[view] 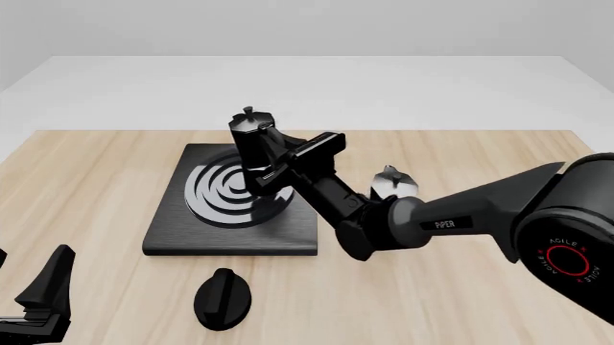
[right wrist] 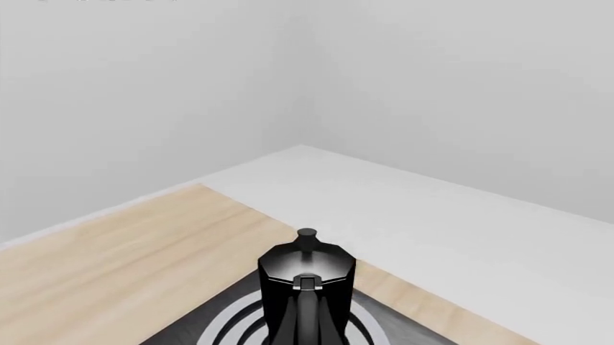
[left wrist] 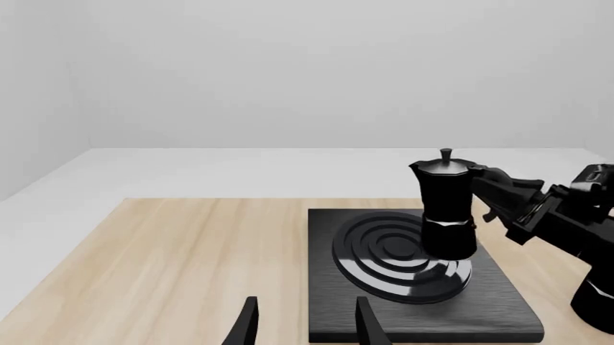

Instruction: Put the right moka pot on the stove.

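**Moka pot upright on the stove rings, right arm at its handle**

At the lower left of the front view, the left gripper (view: pixel 39 302) sat low near the table (view: pixel 461 302) edge; its wrist view showed the two fingers (left wrist: pixel 247 325) spread apart with nothing between them. Right of it lay a small black round knob (view: pixel 223 299), which neither wrist view caught. Above, the stove (view: pixel 172 230) carried the right moka pot (view: pixel 257 147), upright on the right part of the silvery rings. The pot was black, faceted and pinched at the waist; the right wrist view showed its lid, knob and handle. The right gripper (view: pixel 278 162) reached its handle side, but I could not tell its grip. A second moka pot (view: pixel 389 183) peeked from behind that arm.
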You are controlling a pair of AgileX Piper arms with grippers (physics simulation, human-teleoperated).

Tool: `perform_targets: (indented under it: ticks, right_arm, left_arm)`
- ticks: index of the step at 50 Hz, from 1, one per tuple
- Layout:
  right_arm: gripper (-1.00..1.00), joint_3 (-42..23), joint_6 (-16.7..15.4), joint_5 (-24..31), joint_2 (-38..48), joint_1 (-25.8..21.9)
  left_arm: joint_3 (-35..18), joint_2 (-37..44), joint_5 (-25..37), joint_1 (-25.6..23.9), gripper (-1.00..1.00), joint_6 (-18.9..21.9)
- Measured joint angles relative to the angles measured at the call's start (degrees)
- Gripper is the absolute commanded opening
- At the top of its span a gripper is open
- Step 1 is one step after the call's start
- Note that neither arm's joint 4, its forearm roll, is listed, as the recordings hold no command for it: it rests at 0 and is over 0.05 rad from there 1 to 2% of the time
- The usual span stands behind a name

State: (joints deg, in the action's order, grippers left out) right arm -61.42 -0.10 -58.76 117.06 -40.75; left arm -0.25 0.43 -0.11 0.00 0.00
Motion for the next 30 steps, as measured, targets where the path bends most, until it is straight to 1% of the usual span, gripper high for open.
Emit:
perform_targets:
  ticks: [18, 30]
  right_arm:
    - [-1.00, -5.16, 0.91, -0.04, 4.85, -0.84]
    - [-1.00, -7.34, 1.77, -1.16, 7.94, -1.14]
  left_arm:
    - [0.00, 0.00, 0.00, 0.00, 1.00, 0.00]
    - [0.00, 0.00, 0.00, 0.00, 1.00, 0.00]
